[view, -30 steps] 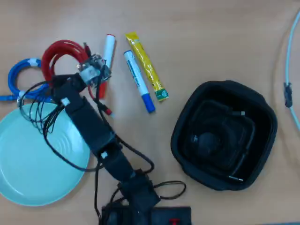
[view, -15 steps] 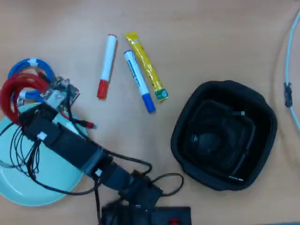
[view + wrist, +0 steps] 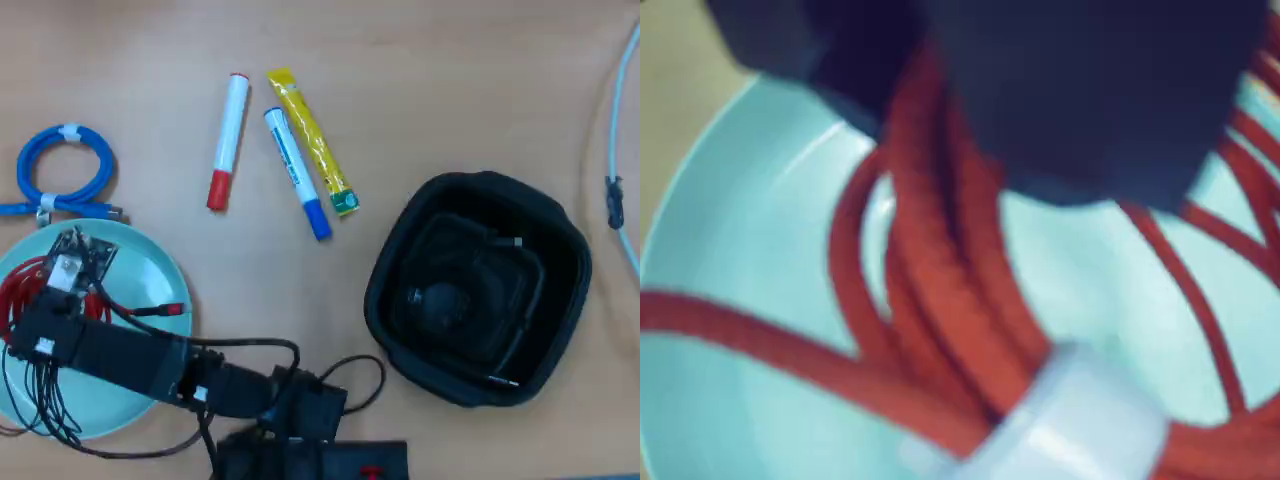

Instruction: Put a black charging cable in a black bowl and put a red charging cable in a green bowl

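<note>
Overhead view has the arm stretched across the bench's bottom-left corner w/ the jaws [image 3: 68,262] over the green bowl [image 3: 160,272]. The jaws are nearly closed, though it's hard to see: from above it's just the circuit board and wrist bits, and in the wrist view the dark blurry gripper fills the top. The red charging cable [image 3: 25,292] is right there at the jaws, red loops poking out on the left of the arm, one plug end [image 3: 160,310] trailing toward the bowl's right rim. It's gripped, not just lying in the dish.

Wrist view is super close and blurry: thick glossy red strands [image 3: 940,300] bundled together, white tie [image 3: 1080,420] wrapped round them at the bottom, pale mint bowl surface [image 3: 750,220] behind, smooth and shiny.

The green bowl is round, shallow, plate-like, at the bottom-left corner. The black bowl [image 3: 560,250] is toward the right edge, squarish w/ rounded corners, stepped base, matte plastic. The black charging cable [image 3: 470,300] is inside it, thin, hard to pick out black-on-black, a pale plug tip shows.

Other stuff near the top-left: blue coiled cable [image 3: 65,170] just above the green bowl, red-capped marker [image 3: 227,140], blue-capped marker [image 3: 295,172], yellow sachet [image 3: 312,140]. Bench [image 3: 450,80] is light wood-look.
</note>
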